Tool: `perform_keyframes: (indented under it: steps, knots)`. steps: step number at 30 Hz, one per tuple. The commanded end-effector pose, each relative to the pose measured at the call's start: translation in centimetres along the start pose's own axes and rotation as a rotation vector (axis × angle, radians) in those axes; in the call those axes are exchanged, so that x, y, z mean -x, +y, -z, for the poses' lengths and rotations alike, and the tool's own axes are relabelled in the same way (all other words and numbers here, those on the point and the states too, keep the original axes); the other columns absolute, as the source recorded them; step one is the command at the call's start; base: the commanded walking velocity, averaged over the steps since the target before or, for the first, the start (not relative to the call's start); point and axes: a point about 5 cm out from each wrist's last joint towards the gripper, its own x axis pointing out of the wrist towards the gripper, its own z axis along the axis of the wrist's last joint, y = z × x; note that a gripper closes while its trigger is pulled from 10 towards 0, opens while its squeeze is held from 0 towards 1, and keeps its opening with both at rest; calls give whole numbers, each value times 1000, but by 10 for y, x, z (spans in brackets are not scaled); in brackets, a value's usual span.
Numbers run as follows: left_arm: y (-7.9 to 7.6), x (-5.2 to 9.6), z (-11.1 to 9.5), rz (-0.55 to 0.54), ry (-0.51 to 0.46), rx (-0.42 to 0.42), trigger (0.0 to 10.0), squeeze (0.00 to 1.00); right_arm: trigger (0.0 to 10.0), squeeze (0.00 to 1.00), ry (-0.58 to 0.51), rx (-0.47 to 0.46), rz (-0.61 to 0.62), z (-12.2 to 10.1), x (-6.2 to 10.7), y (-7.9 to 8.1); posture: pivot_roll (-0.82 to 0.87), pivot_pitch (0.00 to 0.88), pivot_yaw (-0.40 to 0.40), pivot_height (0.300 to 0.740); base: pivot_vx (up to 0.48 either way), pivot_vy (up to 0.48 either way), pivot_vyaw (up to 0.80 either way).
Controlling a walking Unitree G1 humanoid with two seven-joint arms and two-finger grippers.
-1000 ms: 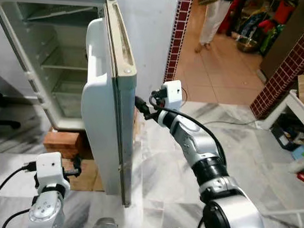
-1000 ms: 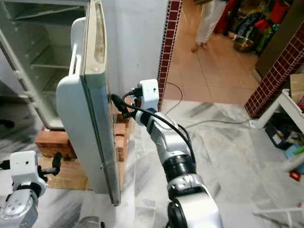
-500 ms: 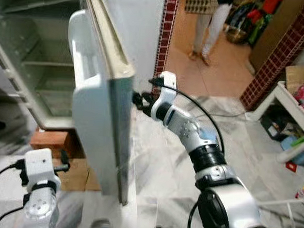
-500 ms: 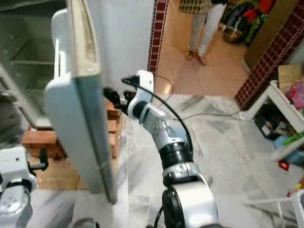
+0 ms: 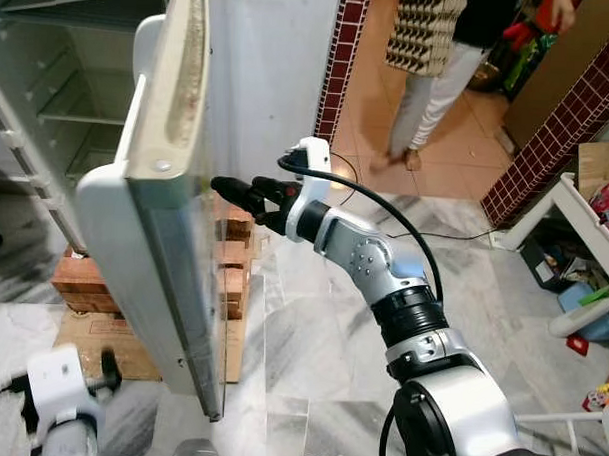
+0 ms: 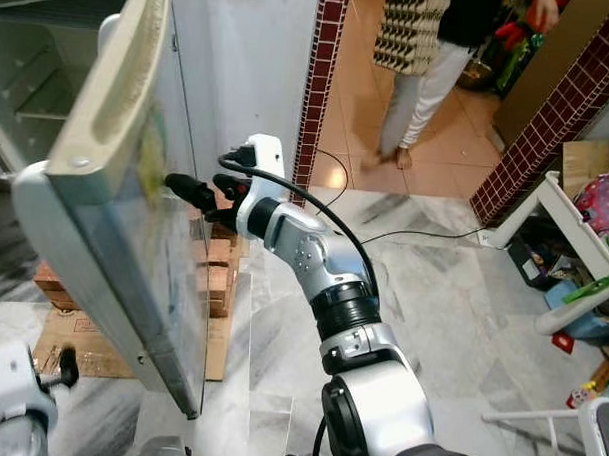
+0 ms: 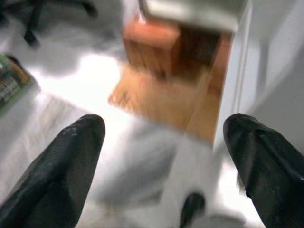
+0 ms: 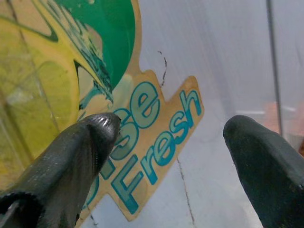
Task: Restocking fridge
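Right pincer (image 6: 181, 189), fingers spread open, is pressing the white fridge door's (image 5: 174, 233) stickered outer face; left pincer (image 7: 164, 156) is hanging open. Best pushing flat, steadily.

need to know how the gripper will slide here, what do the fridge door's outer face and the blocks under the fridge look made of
The fridge door outer face looks like painted sheet metal: smooth and glossy, with fine scratches and a printed sticker stuck flat on it. The right gripper reaches it with fingers open. The blocks under the fridge look like red clay bricks: matte and rough-edged, though the picture is soft.
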Motion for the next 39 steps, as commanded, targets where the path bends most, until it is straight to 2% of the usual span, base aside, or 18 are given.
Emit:
perform_keyframes:
  steps: [1,7,12,13,16,17,18,22,23,24,25,26,28,29,31,33,35,39]
  knots:
    - [0,-2,23,47,73,-1,10000,0,10000,0,7,16,-152,-1,-34,54,278,0,-113,740,0,0,0]
    - [-1,-16,54,89,212,-28,10000,0,10000,0,-28,22,-56,-9,-38,47,265,4,-117,740,0,0,0]
    - [-4,-30,45,87,188,-57,10000,0,10000,0,-74,-14,65,-19,-42,38,256,20,-143,740,0,0,0]
    - [0,-37,37,82,160,-58,10000,0,10000,0,-70,-44,163,-21,-44,33,255,21,-153,740,0,0,0]
    - [5,-44,32,83,156,-50,10000,0,10000,0,-69,-94,222,-26,-48,34,255,20,-163,740,0,0,0]
    - [5,-47,34,81,185,-48,10000,0,10000,0,-77,-120,182,-32,-53,46,254,20,-166,740,0,0,0]
    - [5,-47,34,81,185,-48,10000,0,10000,0,-77,-120,182,-32,-53,46,254,20,-166,740,0,0,0]
    - [3,-50,34,84,203,-55,10000,0,10000,0,-58,-184,-21,-42,-63,91,240,20,-178,740,0,0,0]
    - [1,-50,35,89,207,-54,10000,0,10000,0,-31,-216,-246,-46,-61,127,240,19,-180,740,0,0,0]
    - [1,-49,35,90,208,-54,10000,0,10000,0,-24,-224,-305,-48,-59,136,240,19,-180,740,0,0,0]
    - [0,-50,37,93,214,-56,10000,0,10000,0,-14,-205,-430,-51,-53,152,239,18,-182,740,0,0,0]
    - [-1,-49,38,97,221,-56,10000,0,10000,0,-9,-192,-481,-53,-50,158,240,16,-183,740,0,0,0]
    - [-3,-48,41,102,235,-59,10000,0,10000,0,1,-187,-535,-54,-45,164,240,15,-185,740,0,0,0]
    - [-4,-46,48,92,268,-87,10000,0,10000,0,17,-127,-566,-50,-42,164,243,9,-186,740,0,0,0]
    - [-5,-43,53,82,283,-86,10000,0,10000,0,37,-99,-574,-45,-41,161,240,4,-189,740,0,0,0]
    - [-6,-42,55,75,285,-65,10000,0,10000,0,52,-82,-577,-42,-41,159,239,2,-193,740,0,0,0]
    - [-8,-41,56,66,278,-53,10000,0,10000,0,82,-11,-603,-37,-37,159,239,2,-193,740,0,0,0]
    - [-10,-41,57,61,282,-40,10000,0,10000,0,109,25,-625,-33,-32,159,240,0,-196,740,0,0,0]
